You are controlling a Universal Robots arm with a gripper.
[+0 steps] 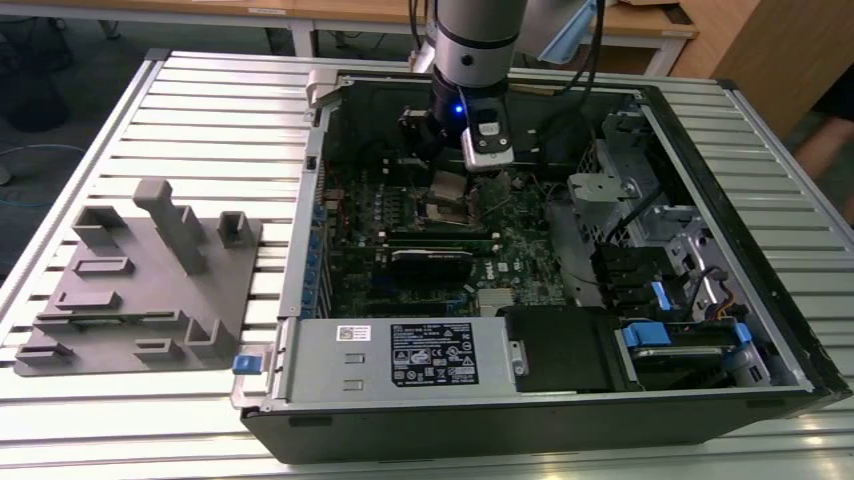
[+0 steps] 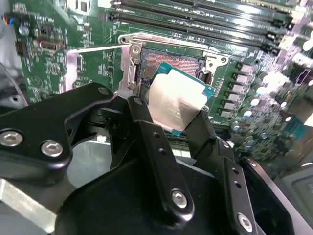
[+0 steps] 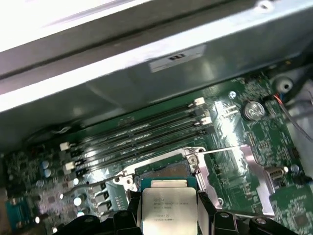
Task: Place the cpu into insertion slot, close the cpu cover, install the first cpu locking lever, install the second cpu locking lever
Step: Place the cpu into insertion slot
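Note:
My gripper (image 2: 171,116) is shut on the cpu (image 2: 177,98), a flat square chip with a pale metal top and a teal edge, held by two opposite sides between the black fingers (image 2: 143,128). The cpu hangs tilted just above the insertion slot (image 2: 168,62), whose pin field shows beyond the chip. In the first wrist view the cpu (image 3: 168,204) sits over the same insertion slot (image 3: 161,172). The cpu cover (image 2: 71,69) stands swung open beside the socket. A thin locking lever (image 2: 98,48) sticks out from the socket rim. In the exterior view the gripper (image 1: 458,178) hovers over the motherboard's socket area.
Long black memory slots (image 3: 142,132) run beside the socket. The open computer case (image 1: 747,250) encloses the board, with a power supply (image 1: 400,352) at the front and drive bays with blue tabs (image 1: 661,330) toward the exterior view's right. A grey fixture block (image 1: 140,290) lies outside the case.

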